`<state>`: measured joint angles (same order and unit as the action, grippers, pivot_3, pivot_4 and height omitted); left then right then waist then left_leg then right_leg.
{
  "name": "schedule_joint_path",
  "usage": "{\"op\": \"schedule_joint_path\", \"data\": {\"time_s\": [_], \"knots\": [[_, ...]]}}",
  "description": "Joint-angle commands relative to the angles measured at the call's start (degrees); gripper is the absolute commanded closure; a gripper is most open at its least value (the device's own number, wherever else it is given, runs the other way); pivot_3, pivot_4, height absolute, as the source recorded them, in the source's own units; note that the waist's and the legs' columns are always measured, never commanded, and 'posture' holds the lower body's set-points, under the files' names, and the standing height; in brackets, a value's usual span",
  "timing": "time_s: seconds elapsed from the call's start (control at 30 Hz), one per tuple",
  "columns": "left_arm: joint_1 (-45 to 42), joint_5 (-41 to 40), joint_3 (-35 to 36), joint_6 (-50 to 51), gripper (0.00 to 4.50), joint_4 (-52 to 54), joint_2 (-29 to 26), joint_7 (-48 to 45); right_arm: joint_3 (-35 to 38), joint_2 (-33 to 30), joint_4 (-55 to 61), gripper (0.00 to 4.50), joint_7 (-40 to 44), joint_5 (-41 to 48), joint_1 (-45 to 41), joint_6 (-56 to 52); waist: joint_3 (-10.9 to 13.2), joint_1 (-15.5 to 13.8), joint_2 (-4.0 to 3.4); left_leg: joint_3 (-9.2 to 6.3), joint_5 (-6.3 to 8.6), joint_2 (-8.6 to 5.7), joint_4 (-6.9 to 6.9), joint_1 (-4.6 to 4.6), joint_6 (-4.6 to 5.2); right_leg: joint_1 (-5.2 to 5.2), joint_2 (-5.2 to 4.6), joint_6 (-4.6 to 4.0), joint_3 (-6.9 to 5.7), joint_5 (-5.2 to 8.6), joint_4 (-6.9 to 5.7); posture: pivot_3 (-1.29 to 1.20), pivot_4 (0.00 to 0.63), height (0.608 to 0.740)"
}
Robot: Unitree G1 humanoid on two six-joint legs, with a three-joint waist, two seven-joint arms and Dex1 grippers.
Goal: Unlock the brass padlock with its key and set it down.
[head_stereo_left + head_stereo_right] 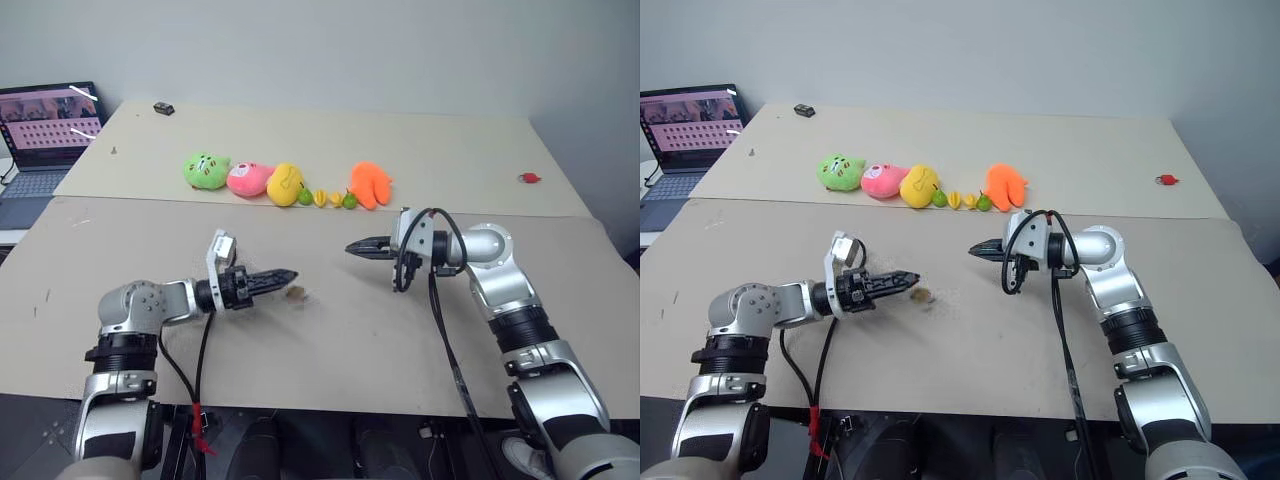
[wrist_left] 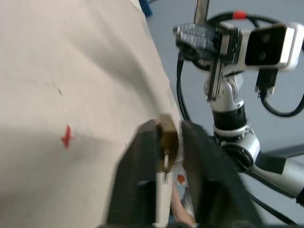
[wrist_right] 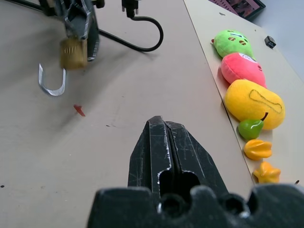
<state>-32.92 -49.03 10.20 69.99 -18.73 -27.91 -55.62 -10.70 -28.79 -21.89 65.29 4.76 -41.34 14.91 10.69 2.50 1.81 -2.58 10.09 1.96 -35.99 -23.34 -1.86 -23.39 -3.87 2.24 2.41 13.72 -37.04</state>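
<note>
- The brass padlock [image 3: 73, 52] hangs at the tip of the left claw [image 2: 166, 142], just above the tan surface [image 1: 330, 340]. Its silver shackle [image 3: 51, 84] is swung open, so the lock looks already undone.
- In the left wrist view the left claw's fingers [image 2: 140, 156] stand slightly apart with the padlock body between them. Whether they are gripping it or releasing it, I cannot tell.
- A small reddish mark lies on the surface just below the padlock, apart from it.
- The right claw [image 3: 164, 137] is pressed together and empty, well back from the padlock, probably keeping out of the way.
- Judged step: setting the padlock down.
</note>
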Motion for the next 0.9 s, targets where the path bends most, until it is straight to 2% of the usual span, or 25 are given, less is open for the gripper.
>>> {"op": "schedule_joint_path", "data": {"time_s": [0.03, 0.1, 0.27, 0.7, 0.9], "knots": [[-0.27, 2.91, -1.54, -3.24, 1.35, -0.92, -1.07, -0.96, 1.01, -0.09, 2.34, 4.50, -1.19, 0.52, 0.22, 1.09, 0.00, 0.05, 0.00, 0.00, 0.00, 0.00, 0.00, -0.01, 0.00, 0.00, 0.00, -0.01, 0.00, 0.00, 0.00, 0.00, 0.150, 0.722], [0.87, 4.64, -3.25, -5.05, 0.67, 0.30, -1.30, -1.33, 1.20, -0.16, 2.89, 4.50, -1.54, 0.73, 0.68, 0.71, 0.00, 0.03, 0.00, 0.00, 0.00, 0.00, 0.00, 0.00, 0.00, 0.00, 0.00, -0.02, 0.00, -0.01, 0.00, 0.00, 0.150, 0.722], [2.87, 6.28, -3.33, -8.82, 0.67, 3.05, -0.73, -0.47, 1.62, -0.74, 3.84, 4.50, -2.45, 0.81, 1.83, -0.12, 0.00, 0.04, 0.00, 0.00, 0.00, 0.01, 0.00, 0.01, 0.00, 0.00, 0.00, -0.02, 0.01, -0.01, -0.01, 0.00, 0.150, 0.722], [7.19, 1.92, 9.99, -12.96, 0.67, 10.47, 1.17, 8.60, 2.18, -1.06, 4.01, 4.50, -3.98, 1.26, 3.39, -1.27, 0.00, 0.00, 0.00, 0.00, 0.00, 0.02, 0.00, 0.01, 0.00, 0.00, 0.00, -0.01, 0.00, -0.01, -0.01, 0.00, 0.150, 0.722], [10.33, 1.03, 11.21, -13.33, 0.67, 13.50, 2.47, 11.37, 1.66, -0.60, 3.42, 4.50, -3.86, 1.09, 3.24, -0.80, 0.00, -0.03, 0.00, 0.00, 0.00, 0.00, 0.00, -0.01, 0.00, 0.00, -0.03, -0.02, 0.00, -0.01, 0.01, 0.00, 0.150, 0.722]]}}
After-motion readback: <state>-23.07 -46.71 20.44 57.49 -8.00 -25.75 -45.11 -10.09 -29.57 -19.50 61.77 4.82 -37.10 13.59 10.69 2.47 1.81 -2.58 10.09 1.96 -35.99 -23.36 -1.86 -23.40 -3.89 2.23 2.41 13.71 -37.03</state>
